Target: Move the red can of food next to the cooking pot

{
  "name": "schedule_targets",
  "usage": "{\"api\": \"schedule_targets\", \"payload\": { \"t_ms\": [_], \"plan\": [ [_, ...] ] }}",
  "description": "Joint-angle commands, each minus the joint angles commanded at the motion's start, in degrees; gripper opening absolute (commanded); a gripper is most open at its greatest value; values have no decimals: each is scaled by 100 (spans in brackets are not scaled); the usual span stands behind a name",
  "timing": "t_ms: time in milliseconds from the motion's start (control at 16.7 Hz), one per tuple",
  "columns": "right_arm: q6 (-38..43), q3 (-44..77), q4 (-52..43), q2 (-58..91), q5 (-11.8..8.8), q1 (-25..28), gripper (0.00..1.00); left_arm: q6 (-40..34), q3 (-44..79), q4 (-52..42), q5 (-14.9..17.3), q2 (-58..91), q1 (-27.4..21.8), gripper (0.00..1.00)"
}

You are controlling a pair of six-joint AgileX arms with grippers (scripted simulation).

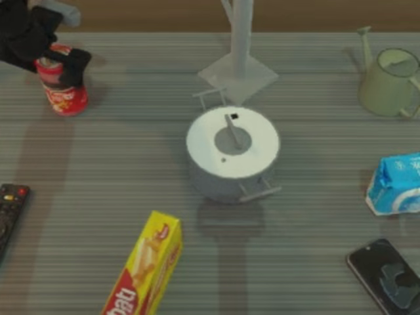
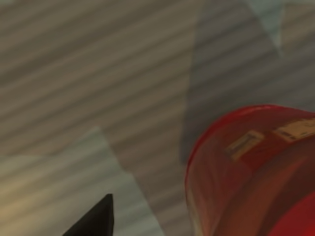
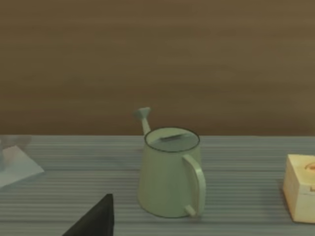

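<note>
Can: red can of food, glossy cylinder, top between left gripper fingers, not yet clamped.
Pot: cooking pot, squat grey, well apart.
Right gripper: fingers cannot be told.

A grey table with fine lengthwise stripes fills nearly the whole top view. Along its far edge runs a plain brown wall, seen again in the right wrist view as a wide brown surface rising behind the tabletop. Soft light casts faint shadows on the stripes; broad pale and dark patches lie across the table surface in the left wrist view.
</note>
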Motion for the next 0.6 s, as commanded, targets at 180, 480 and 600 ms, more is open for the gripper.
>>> {"api": "schedule_targets", "payload": {
  "t_ms": [180, 480, 600],
  "plan": [
    [0, 0, 0, 0, 0, 0, 100, 0, 0, 0, 0, 0, 0, 92],
    [0, 0, 0, 0, 0, 0, 100, 0, 0, 0, 0, 0, 0, 55],
    [0, 0, 0, 0, 0, 0, 100, 0, 0, 0, 0, 0, 0, 40]
  ]
}}
